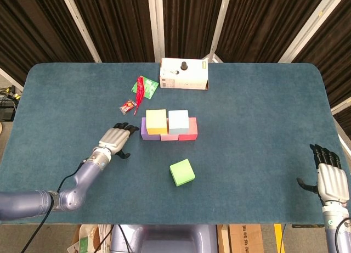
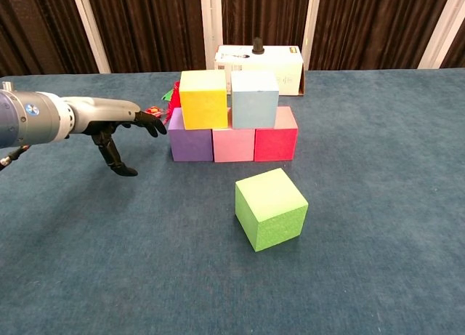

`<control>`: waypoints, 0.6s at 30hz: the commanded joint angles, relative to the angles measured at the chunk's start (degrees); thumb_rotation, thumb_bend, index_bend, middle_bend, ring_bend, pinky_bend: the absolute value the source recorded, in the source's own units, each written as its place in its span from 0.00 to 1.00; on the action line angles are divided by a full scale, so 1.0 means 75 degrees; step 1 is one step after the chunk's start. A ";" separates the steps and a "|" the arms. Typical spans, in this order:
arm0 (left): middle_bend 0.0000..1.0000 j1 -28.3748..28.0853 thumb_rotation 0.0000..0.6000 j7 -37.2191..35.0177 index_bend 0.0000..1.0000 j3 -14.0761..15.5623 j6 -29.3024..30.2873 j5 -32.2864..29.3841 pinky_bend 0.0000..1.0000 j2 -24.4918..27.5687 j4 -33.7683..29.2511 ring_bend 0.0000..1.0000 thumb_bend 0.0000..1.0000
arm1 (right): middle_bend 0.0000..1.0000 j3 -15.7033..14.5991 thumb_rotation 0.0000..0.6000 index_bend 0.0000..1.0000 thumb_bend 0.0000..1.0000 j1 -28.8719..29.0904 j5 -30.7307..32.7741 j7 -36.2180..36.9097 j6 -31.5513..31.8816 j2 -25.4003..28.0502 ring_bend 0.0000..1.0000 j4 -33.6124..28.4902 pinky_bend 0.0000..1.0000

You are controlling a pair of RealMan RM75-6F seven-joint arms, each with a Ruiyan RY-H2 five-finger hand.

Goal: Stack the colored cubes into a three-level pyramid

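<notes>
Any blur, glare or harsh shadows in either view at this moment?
Head view: sharp, evenly lit, no glare; the cubes cast only faint shadows. Chest view: green cube crisp with a soft shadow on the table; left hand slightly soft.

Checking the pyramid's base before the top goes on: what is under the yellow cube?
The yellow cube rests across the purple cube and the pink cube. In the head view the upper cubes cover most of that bottom row, leaving only its edges showing.

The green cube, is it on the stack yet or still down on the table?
Still on the table. The green cube sits alone on the cloth in front of the stack, apart from it, and nothing rests on the yellow cube or light blue cube.
</notes>
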 commanded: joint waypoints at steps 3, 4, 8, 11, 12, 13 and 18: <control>0.08 -0.0008 1.00 -0.0017 0.11 -0.0010 -0.0015 0.0012 0.00 -0.0019 0.0007 0.00 0.36 | 0.08 0.0001 1.00 0.07 0.24 -0.0004 0.0009 -0.0005 0.0005 0.0005 0.00 -0.0013 0.00; 0.08 -0.0012 1.00 -0.0018 0.11 -0.0008 -0.0025 0.0010 0.00 -0.0027 0.0013 0.00 0.36 | 0.08 0.0003 1.00 0.07 0.24 -0.0004 0.0012 -0.0005 0.0007 0.0006 0.00 -0.0012 0.00; 0.08 -0.0025 1.00 -0.0022 0.11 -0.0007 -0.0045 0.0001 0.00 -0.0064 0.0049 0.00 0.36 | 0.08 0.0009 1.00 0.07 0.24 -0.0006 0.0025 0.0009 0.0006 0.0014 0.00 -0.0010 0.00; 0.08 -0.0044 1.00 -0.0008 0.11 -0.0006 -0.0054 -0.0012 0.00 -0.0093 0.0068 0.00 0.36 | 0.08 0.0006 1.00 0.07 0.24 -0.0011 0.0026 0.0024 0.0000 0.0031 0.00 -0.0015 0.00; 0.08 -0.0049 1.00 -0.0006 0.11 -0.0007 -0.0054 -0.0016 0.00 -0.0101 0.0072 0.00 0.36 | 0.08 0.0009 1.00 0.07 0.24 -0.0007 0.0030 0.0023 -0.0004 0.0028 0.00 -0.0013 0.00; 0.08 -0.0057 1.00 -0.0002 0.11 -0.0007 -0.0062 -0.0025 0.00 -0.0110 0.0075 0.00 0.36 | 0.08 0.0011 1.00 0.07 0.24 -0.0005 0.0035 0.0022 -0.0007 0.0026 0.00 -0.0007 0.00; 0.08 -0.0107 1.00 0.0050 0.11 -0.0004 -0.0075 -0.0072 0.00 -0.0147 0.0073 0.00 0.36 | 0.08 0.0013 1.00 0.07 0.24 -0.0009 0.0039 0.0022 0.0002 0.0029 0.00 -0.0012 0.00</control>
